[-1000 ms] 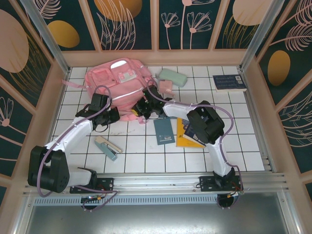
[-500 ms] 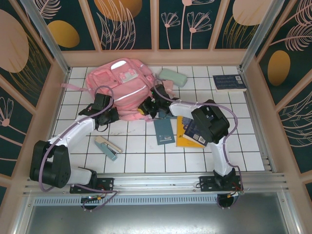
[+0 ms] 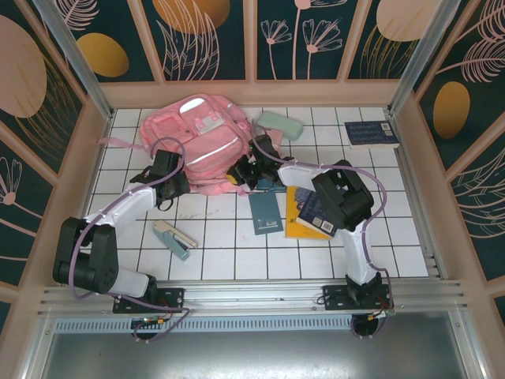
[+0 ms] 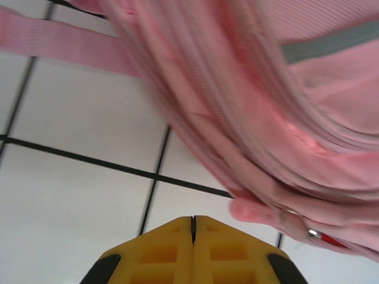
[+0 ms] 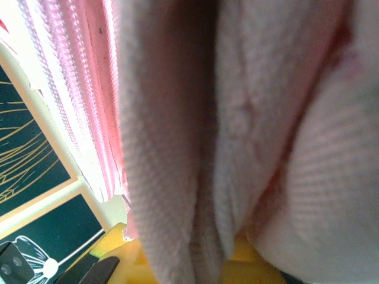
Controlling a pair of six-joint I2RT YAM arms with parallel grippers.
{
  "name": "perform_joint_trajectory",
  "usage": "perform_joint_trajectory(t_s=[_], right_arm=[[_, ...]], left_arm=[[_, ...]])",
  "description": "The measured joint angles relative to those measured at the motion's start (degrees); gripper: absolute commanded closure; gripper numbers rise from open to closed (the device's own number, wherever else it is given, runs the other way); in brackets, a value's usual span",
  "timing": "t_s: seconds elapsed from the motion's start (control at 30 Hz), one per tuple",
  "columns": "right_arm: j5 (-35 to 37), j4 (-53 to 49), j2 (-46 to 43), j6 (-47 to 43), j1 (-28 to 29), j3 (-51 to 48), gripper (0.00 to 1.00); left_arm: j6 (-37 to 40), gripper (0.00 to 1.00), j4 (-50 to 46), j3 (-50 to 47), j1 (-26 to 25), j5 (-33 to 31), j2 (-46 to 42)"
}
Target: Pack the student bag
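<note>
Low on the left of the overhead view, a grey-green stapler [image 3: 173,239] lies on the white tiled table [image 3: 237,260], too small to show any marking. Above it, the left gripper [image 3: 180,186] sits at the lower left edge of the student bag [image 3: 197,138], which lies upper left of centre with its front pockets up. In the left wrist view its yellow fingers [image 4: 160,251] are pressed together with nothing between them, just short of the pink fabric. A grey strip [image 4: 331,44] crosses the upper right, a strap [image 4: 53,38] crosses the upper left, and a blurred zip pull [image 4: 317,235] sits lower right.

The right gripper [image 3: 241,175] is at the bag's lower right edge. In its wrist view a fold of pink cloth runs down between the yellow fingers [image 5: 118,245], which are pinched narrow on it and mostly hidden.

Right of centre lie a mint pencil case [image 3: 280,124], a teal booklet [image 3: 266,212] and a yellow book [image 3: 302,229]. A dark notebook [image 3: 316,207] and the arm partly cover the yellow book. The dark blue book [image 3: 371,133] at the upper right carries pale writing too small to read.
</note>
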Motion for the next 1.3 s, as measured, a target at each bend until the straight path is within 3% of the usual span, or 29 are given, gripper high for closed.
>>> perform_joint_trajectory(t_s=[0.13,0.27,0.37,0.73,0.83,0.93,1.13,1.3], right_arm=[[-1.5,0.0,0.0,-2.3,-0.4,0.1,1.0],[-5.2,1.3,0.0,-5.9,-1.7,0.1,1.0],[-8.6,2.4,0.0,-7.1,-3.2,0.1,1.0],[-14.8,9.4,-1.9,-2.0,-5.3,-0.9,1.0],[-15.4,11.3,-3.3,-0.6,-5.5,-0.9,1.0],[-15.6,11.6,-5.0,0.1,-6.2,-0.9,1.0],[-16.1,12.1,-6.9,0.4,-7.4,-0.9,1.0],[-16.3,12.5,-7.0,1.4,-7.1,-0.9,1.0]], left_arm=[[3.6,0.72,1.2,0.0,0.0,5.5,0.0],[4.9,0.52,1.9,-0.2,0.0,11.2,-0.6],[4.0,0.46,2.6,-1.1,0.1,15.5,-3.5],[-4.0,0.44,10.5,-9.2,4.5,28.3,-18.6],[-6.2,0.35,13.3,-10.8,6.0,32.2,-19.1],[-7.9,0.33,14.3,-11.1,6.8,33.8,-19.1],[-11.6,0.37,18.9,-12.0,10.7,37.4,-19.4],[-17.8,0.41,28.8,-14.9,11.3,42.2,-17.9]])
